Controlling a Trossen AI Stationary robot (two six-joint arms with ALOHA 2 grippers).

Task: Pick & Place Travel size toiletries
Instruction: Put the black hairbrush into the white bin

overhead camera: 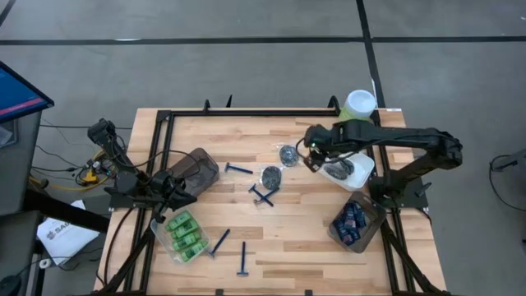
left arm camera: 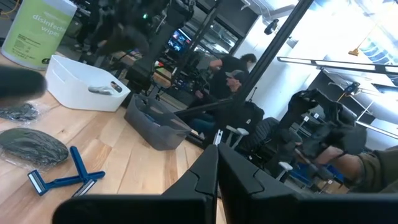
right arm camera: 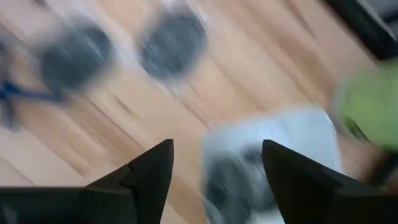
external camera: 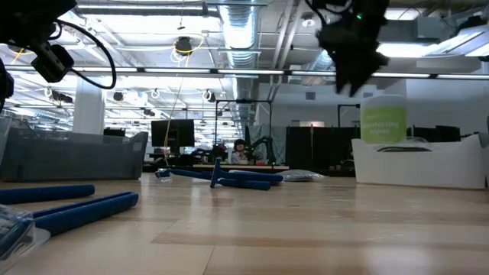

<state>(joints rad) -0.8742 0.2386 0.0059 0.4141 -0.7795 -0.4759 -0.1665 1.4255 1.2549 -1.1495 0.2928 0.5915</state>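
The right pincer (overhead camera: 313, 160) hangs in the air above the wooden worktop (overhead camera: 304, 238), just beside the white plastic tub (overhead camera: 362, 173). Its two dark fingers (right arm camera: 149, 171) stand wide apart and hold nothing. In the right wrist view a dark round thing lies in the white tub right under the pincer, but it is too blurry to say more.

Two dark round soft things in clear plastic wrappers lie on the worktop near that pincer. One is just beside it, and the other is a little farther toward the middle. They look small, light and soft, in loose wrapping, so they may slip. I think the best hold is across the thin edge, from above.

The blue-handled razors (overhead camera: 262, 196) lie spread over the middle and front of the worktop. They look light and hard, and the long handle is the easy part to grab.

The bright green little bottles (overhead camera: 186, 233) sit in a clear tub by the left arm. The small dark-blue tubes (overhead camera: 352, 223) sit in another tub near the right arm's base.

The left pincer (left arm camera: 217, 180) waits at the left side, shut tight and empty.
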